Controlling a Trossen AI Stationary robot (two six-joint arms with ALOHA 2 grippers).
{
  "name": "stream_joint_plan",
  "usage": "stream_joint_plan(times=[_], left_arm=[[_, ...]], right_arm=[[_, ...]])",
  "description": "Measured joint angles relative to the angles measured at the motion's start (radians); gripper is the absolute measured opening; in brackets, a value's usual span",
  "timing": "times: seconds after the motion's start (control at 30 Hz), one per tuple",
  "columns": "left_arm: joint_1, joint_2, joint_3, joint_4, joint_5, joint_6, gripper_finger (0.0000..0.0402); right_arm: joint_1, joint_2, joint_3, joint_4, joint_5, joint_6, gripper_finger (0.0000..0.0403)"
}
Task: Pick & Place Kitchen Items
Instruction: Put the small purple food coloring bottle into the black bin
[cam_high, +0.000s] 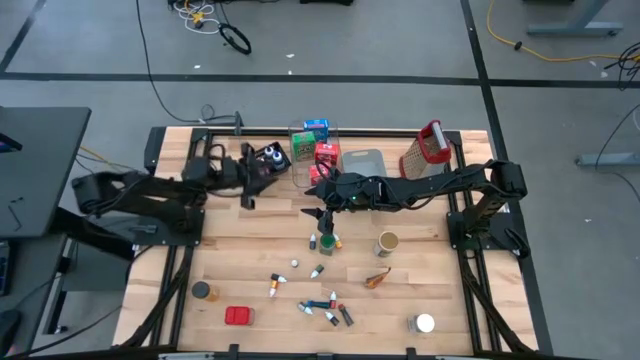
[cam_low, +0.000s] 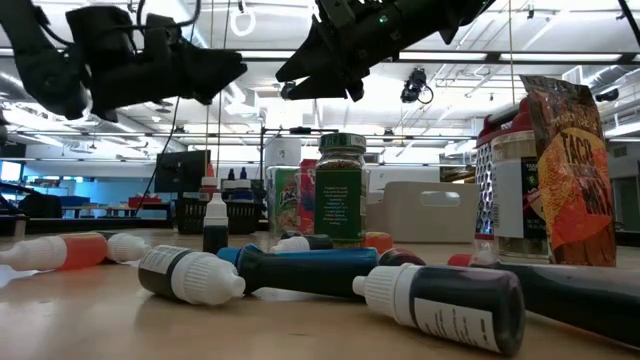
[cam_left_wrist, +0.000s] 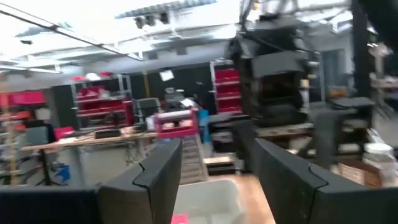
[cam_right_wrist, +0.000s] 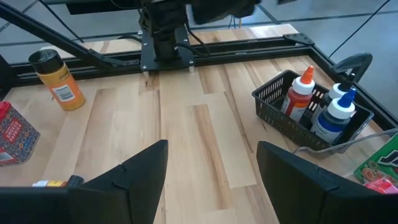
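Kitchen items are scattered on the wooden table: a green-labelled spice jar (cam_high: 325, 243) (cam_low: 341, 190), small dropper bottles (cam_high: 320, 305) (cam_low: 300, 270), a red box (cam_high: 238, 316), a round can (cam_high: 387, 243), an orange jar (cam_right_wrist: 57, 79) and an orange-brown packet (cam_high: 378, 278). My right gripper (cam_high: 314, 210) (cam_right_wrist: 211, 180) is open and empty, hovering above the table just beyond the spice jar. My left gripper (cam_high: 255, 178) (cam_left_wrist: 217, 174) is open and empty, raised beside a black basket (cam_high: 270, 158) (cam_right_wrist: 311, 109) that holds bottles.
A clear bin (cam_high: 313, 145) with green, blue and red boxes stands at the far edge, beside a grey-blue bin (cam_high: 362, 162) and a metal grater with a red handle (cam_high: 428, 148). A white-capped jar (cam_high: 424, 323) stands near the front edge.
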Motion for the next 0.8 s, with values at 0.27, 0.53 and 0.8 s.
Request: stream_joint_plan(times=[0.27, 0.53, 0.8], left_arm=[[-0.195, -0.150, 0.000, -0.261, -0.041, 0.087, 0.0206], [-0.409, -0.214, 0.061, -0.569, -0.100, 0.029, 0.0199], [-0.685, -0.205, 0.261, -1.016, -0.492, 0.155, 0.0175]], right_arm=[[0.000, 0.000, 0.000, 0.001, 0.000, 0.000, 0.0257], [0.000, 0.000, 0.000, 0.007, 0.000, 0.000, 0.0257], [0.000, 0.000, 0.000, 0.039, 0.000, 0.000, 0.0257]])
